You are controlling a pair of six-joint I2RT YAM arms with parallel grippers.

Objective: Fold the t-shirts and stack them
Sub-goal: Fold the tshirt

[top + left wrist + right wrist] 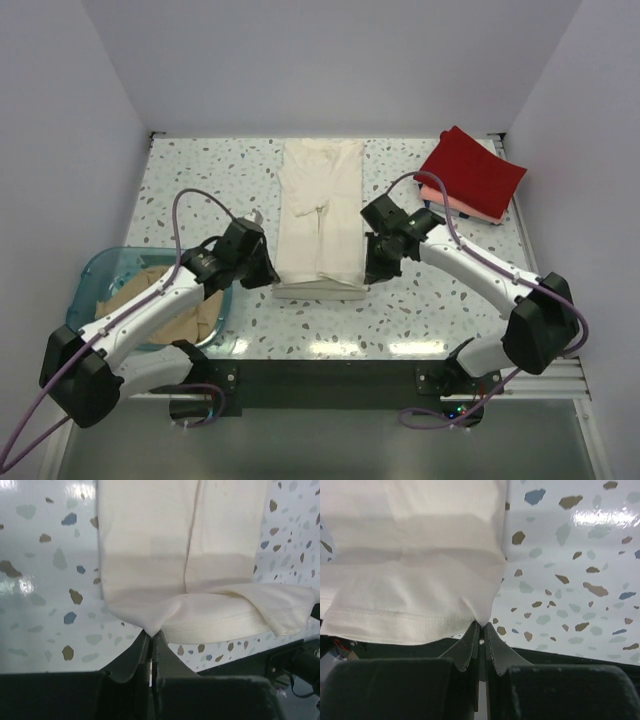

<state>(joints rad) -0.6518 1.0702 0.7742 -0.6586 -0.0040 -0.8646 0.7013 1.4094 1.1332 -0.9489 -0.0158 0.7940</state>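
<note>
Overhead, red shirt (472, 172) far right, close-up, left gripper (151, 636), right gripper (481, 627) pinching cream shirt (150, 555)

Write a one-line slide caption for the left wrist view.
Left gripper pinches a corner of the cream-white t-shirt over the speckled table.

Past my left gripper (151, 635) the cream shirt (185, 555) runs off the top of the wrist view, so I can't see its far end. Right of those jaws sits a dark shape (300, 662), too blurred to name. Left of the right gripper (481, 627) the hem leaves the frame. From above, both sets of fingertips show at the cream shirt's edges. Behind the left jaws, the left arm (140, 305) covers part of the tan shirt (205, 318). Beyond the right jaws, the red shirt (472, 172) hides most of the pink shirt (465, 207).
</note>
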